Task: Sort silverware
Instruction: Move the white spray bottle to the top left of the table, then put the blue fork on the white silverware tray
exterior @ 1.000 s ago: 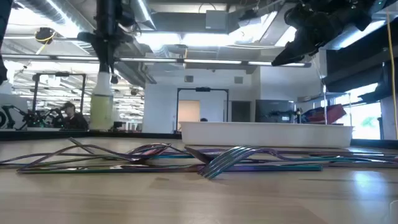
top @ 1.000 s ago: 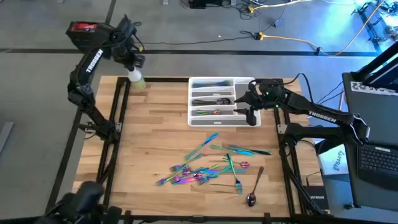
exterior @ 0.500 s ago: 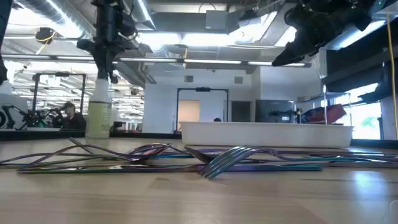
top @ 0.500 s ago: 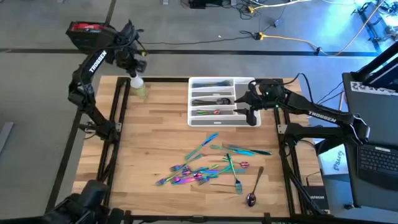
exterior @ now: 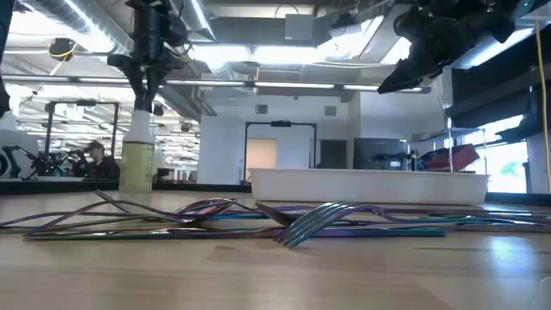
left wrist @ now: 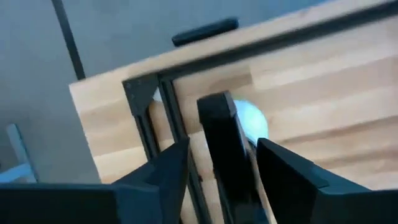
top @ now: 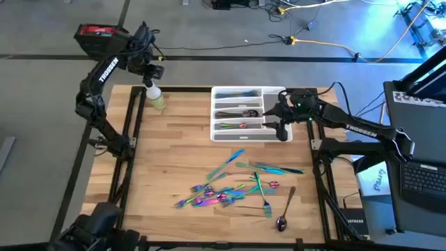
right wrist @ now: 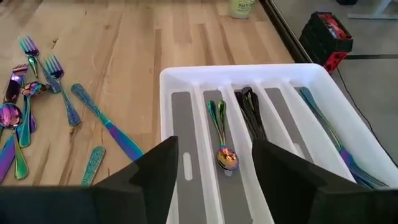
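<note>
Several rainbow silverware pieces (top: 237, 185) lie in a loose pile on the near half of the wooden table, with a darker spoon (top: 284, 213) at the pile's right. A few more lie in the white tray (top: 247, 115): a spoon (right wrist: 221, 134), dark pieces (right wrist: 249, 109) and teal pieces (right wrist: 323, 124). My right gripper (right wrist: 214, 180) hovers open over the tray's right end, holding nothing. My left gripper (left wrist: 221, 174) is open at the far left corner. Its fingers stand on either side of the top of the spray bottle (exterior: 138, 159), with narrow gaps showing. The bottle stands on its base.
Black frame rails (top: 136, 118) run along the table's edges, and one passes close to the bottle. Bare wood (top: 174, 146) lies between the tray and the pile. A laptop (top: 418, 174) sits off the table's right side.
My left gripper has come down at the far left corner with the spray bottle. Three seconds ago the bottle hung clear of the table. It now stands upright on its base and has not moved for the last half second.
</note>
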